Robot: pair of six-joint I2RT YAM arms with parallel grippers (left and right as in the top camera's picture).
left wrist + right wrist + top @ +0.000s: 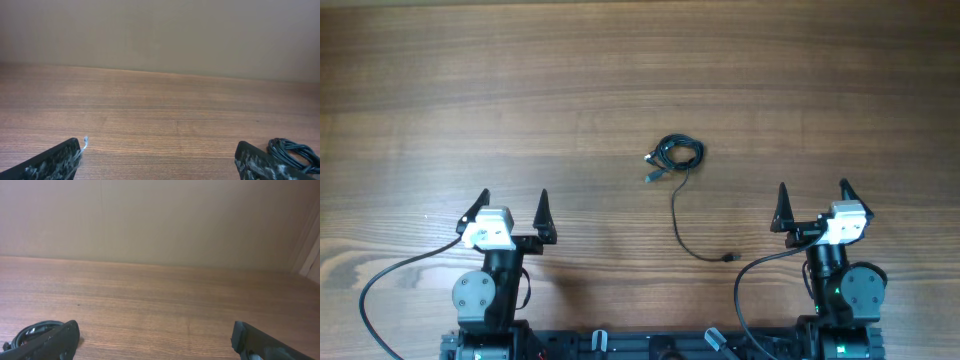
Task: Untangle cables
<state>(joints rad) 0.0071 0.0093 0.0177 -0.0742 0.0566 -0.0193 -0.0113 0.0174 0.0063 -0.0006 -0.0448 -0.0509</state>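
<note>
- The table [520,80] is bare wood grain around the cables [675,155]. Nothing lies between them and either gripper.
- The cables sit near the table's middle, bunched in a small dark coil. They are farther from the arm bases than the fingertips, and between the two arms.
- One thin strand runs from the coil toward the bases and bends right, ending in a tiny plug [728,258] near the right arm.
- A second short end sticks out at the coil's lower left. Its tip is too small to make out.
- How many wires make up the coil, and how they cross, cannot be told from above.
- The left gripper [513,205] has its jaws spread wide and holds nothing. It is well apart from the coil.
- The right gripper [813,195] is likewise spread wide and holds nothing.
- A thick lead [390,275] curves off the left arm, and another [745,290] off the right. Both stay close to the bases, and the right one passes near the plug.
- In the left wrist view the cables [295,152] show at the lower right, partly behind the right finger [255,162] and cut off by the frame.
- In the right wrist view the coil [30,332] is mostly hidden behind the left finger [50,342].
- A plain wall [160,30] stands beyond the table's far edge.
</note>
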